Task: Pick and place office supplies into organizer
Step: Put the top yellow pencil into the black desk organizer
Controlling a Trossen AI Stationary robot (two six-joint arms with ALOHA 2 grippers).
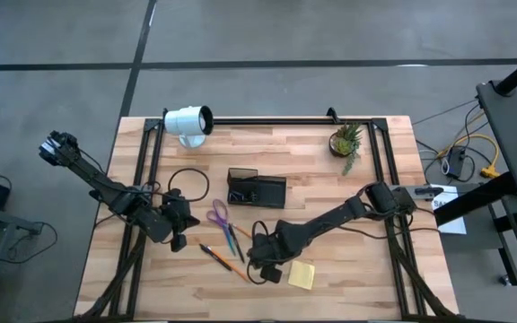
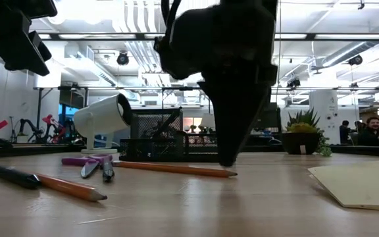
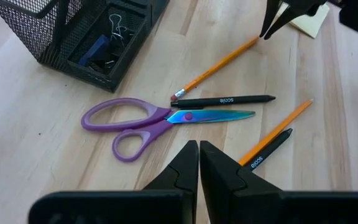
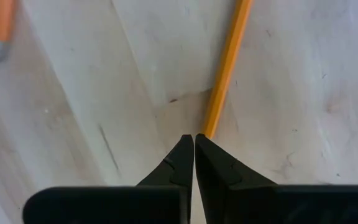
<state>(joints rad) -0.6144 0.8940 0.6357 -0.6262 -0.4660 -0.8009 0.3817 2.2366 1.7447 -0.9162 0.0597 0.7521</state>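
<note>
From above we see the right gripper point(image 1: 260, 260) near the table's point(image 1: 366, 287) front edge, its wrist view shows shut fingers touching an orange pencil point(image 4: 225, 68), left gripper point(image 3: 199, 163) shut, holding nothing, beside purple scissors point(image 3: 148, 120).

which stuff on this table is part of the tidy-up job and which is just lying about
For the job:
purple-handled scissors
orange pencils
black pens
yellow sticky-note pad
black mesh organizer

Just lying about:
white lamp
potted plant

Scissors point(image 3: 157, 120) beside mesh organizer point(image 3: 79, 34).
</note>
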